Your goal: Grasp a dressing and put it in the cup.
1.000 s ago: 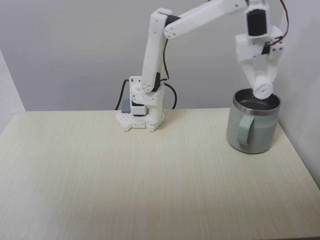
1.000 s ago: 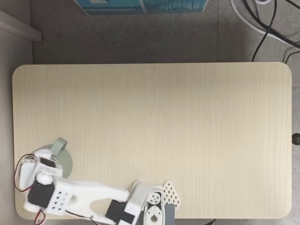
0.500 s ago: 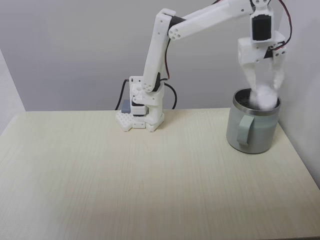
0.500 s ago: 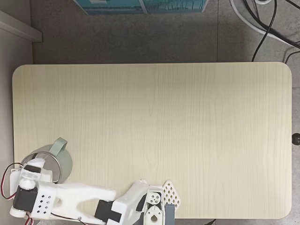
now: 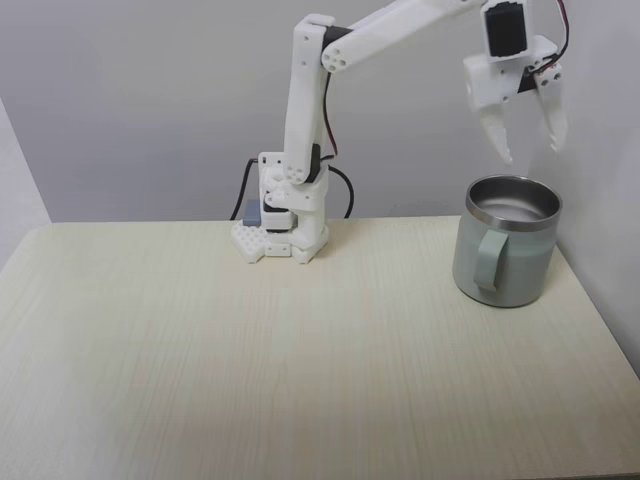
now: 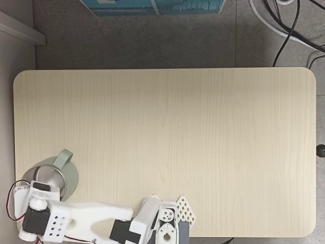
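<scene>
No readable text; gripper (image 5: 530, 154) empty above cup (image 5: 505, 243).

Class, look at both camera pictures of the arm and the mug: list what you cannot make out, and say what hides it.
- The cup's contents: the side-on fixed view is too low; its wall hides the bottom.
- The cup from above: the arm covers part of the opening, so no dressing can be confirmed.
- The open gripper: from above, its fingertips sit under the wrist.
- The arm's base: cut by the bottom edge.
</scene>
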{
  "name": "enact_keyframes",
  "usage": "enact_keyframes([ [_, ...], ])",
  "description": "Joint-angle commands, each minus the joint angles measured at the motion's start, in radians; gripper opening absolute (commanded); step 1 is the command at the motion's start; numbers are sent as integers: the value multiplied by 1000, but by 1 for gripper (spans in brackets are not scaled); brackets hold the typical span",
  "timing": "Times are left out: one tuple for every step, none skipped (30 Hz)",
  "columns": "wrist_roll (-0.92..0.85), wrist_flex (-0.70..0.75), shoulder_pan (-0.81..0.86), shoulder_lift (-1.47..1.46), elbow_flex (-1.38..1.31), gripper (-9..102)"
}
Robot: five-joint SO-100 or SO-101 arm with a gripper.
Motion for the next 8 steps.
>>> enact_keyframes([
  [-11,26,-6,-18,8,20],
  [-12,23,-5,-9,15,19],
  [-12,23,-2,3,25,19],
  [-14,23,0,9,29,19],
  [-15,23,2,15,31,19],
  [-17,23,3,20,32,19],
  [-17,23,3,23,35,19],
  [-17,23,5,28,41,19],
])
